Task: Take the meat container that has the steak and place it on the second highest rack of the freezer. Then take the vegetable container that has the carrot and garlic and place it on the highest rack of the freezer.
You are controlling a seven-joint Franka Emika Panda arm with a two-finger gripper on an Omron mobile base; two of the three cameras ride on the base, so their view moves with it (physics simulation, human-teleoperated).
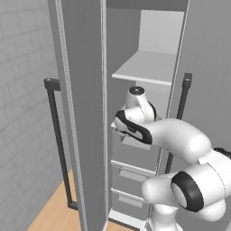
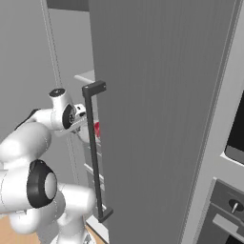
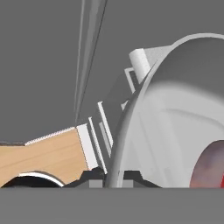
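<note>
Grey freezer (image 1: 85,113) stands open before you; your end effector (image 3: 114,177) is pinched tight on the rim of the meat container (image 3: 175,131), steak (image 3: 214,168) inside, at the second highest rack (image 1: 118,127), below the highest rack (image 1: 144,67).

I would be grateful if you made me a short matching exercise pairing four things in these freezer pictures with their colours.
Things:
1. steak
2. freezer door handle
3. highest rack
4. floor

Colours:
A. light wood brown
B. pale grey
C. red-pink
D. dark grey

Pairs: 1-C, 2-D, 3-B, 4-A
</note>
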